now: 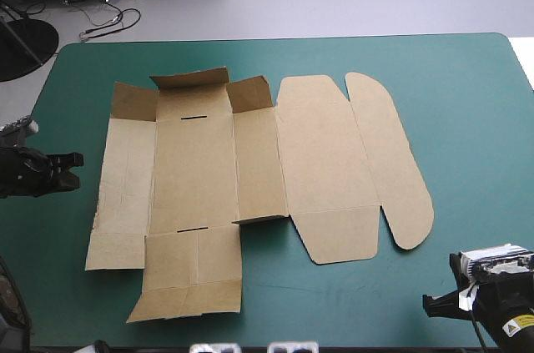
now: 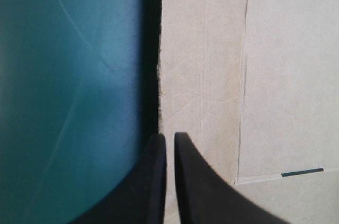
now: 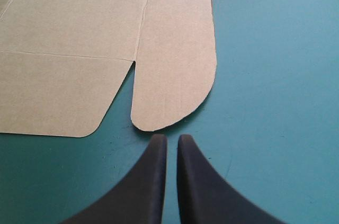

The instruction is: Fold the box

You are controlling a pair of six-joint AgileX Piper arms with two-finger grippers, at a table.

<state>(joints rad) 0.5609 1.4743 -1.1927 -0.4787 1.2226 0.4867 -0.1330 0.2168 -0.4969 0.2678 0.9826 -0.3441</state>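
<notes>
We find the box (image 1: 250, 169) lying flat at centre frame on the teal-green cover (image 1: 467, 119), upper-left flaps slightly raised. Left gripper (image 1: 77, 171), mid-left, and right gripper (image 1: 427, 303), lower right, both have fingers together, empty, clear of the board, seemingly staged before folding

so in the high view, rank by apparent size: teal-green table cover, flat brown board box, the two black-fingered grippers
1. teal-green table cover
2. flat brown board box
3. left gripper, right gripper: look alike, so unranked
</notes>
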